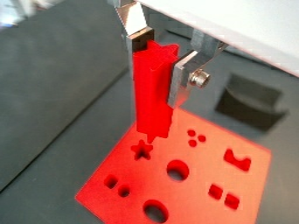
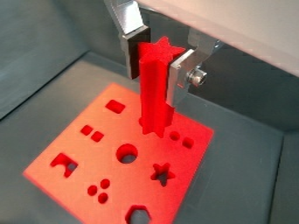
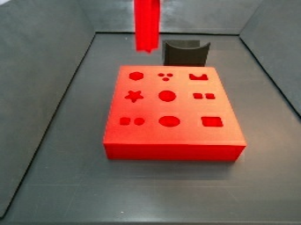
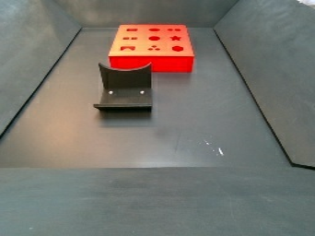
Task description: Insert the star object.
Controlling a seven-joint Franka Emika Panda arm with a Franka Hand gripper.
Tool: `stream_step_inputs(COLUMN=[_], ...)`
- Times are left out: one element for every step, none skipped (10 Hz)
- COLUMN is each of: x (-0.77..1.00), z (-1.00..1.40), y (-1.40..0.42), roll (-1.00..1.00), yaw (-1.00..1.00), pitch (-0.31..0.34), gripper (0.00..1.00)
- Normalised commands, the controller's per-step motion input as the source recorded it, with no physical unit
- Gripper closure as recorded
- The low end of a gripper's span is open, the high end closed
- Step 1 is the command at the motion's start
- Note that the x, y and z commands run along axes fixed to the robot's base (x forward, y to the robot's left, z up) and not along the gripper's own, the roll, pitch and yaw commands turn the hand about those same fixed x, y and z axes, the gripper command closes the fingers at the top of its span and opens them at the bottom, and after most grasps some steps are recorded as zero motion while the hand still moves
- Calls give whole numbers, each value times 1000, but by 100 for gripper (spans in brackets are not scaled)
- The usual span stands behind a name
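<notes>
My gripper (image 1: 158, 63) is shut on the star object (image 1: 152, 87), a long bright red peg with a star cross-section, held upright by its upper end. Both wrist views show this; the gripper (image 2: 158, 66) and peg (image 2: 155, 92) are also clear in a wrist view. The peg hangs well above the flat red block (image 1: 205, 162) with shaped holes. The star hole (image 1: 143, 150) lies near the peg's lower end in a wrist view, and it also shows in a wrist view (image 2: 163, 174). In a side view only the peg (image 3: 146, 24) shows, above the block (image 3: 177, 151); the gripper is out of frame.
The dark L-shaped fixture (image 3: 186, 52) stands just behind the block, also seen in a side view (image 4: 124, 89) and a wrist view (image 1: 251, 98). The block (image 4: 151, 63) sits at the far end of a dark bin with sloping walls (image 4: 43, 74).
</notes>
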Motion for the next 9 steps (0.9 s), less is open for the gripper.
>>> stream_step_inputs(x=[-29, -169, -329, -406, -203, 0, 31, 60, 120], z=[-443, -363, -263, -326, -514, -523, -440, -257, -183], y=[89, 169, 183, 106, 23, 0, 0, 0, 0], roll=[0, 91, 177, 230, 93, 20, 0, -1, 0], yaw=[-769, -706, -626, -554, -500, -366, -251, -140, -40], pitch=[-149, -74, -23, -43, -139, -207, -211, -150, -73], gripper=[100, 100, 100, 100, 100, 100, 100, 100, 100])
